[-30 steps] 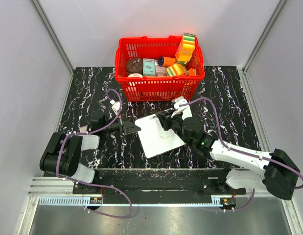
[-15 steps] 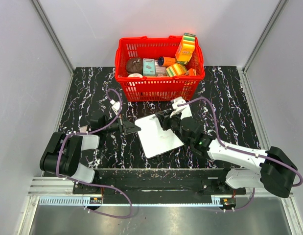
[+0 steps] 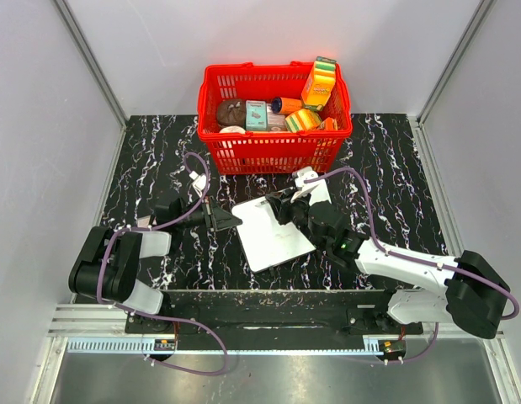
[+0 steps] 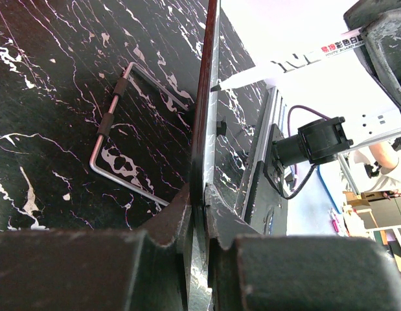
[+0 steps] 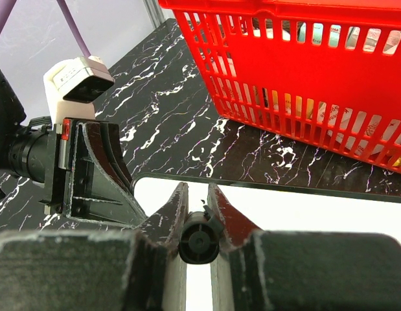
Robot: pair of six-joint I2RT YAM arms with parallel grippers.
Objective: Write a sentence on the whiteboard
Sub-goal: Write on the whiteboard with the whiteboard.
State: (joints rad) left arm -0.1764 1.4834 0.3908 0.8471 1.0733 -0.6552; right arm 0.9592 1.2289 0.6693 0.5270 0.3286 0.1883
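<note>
Left arm [image 3: 117, 269] and right arm [image 3: 412, 268], black joints, white links, looping purple cables [image 3: 209, 178], right hand [image 5: 197, 191] with dark wedge fingers [image 5: 168, 217]

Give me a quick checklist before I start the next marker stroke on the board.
1. Left jaws shut on the whiteboard edge: ok, the left wrist view shows it pinched between them.
2. Right jaws shut on the marker: ok.
3. Marker uncapped, tip exposed: ok.
4. Tip touching the board: cannot tell, as the board shows edge-on in the left wrist view.
5. Sentence started: not ok, no writing shows on the uncovered part of the board in the top view.
6. Red basket apart from the board: ok.
</note>
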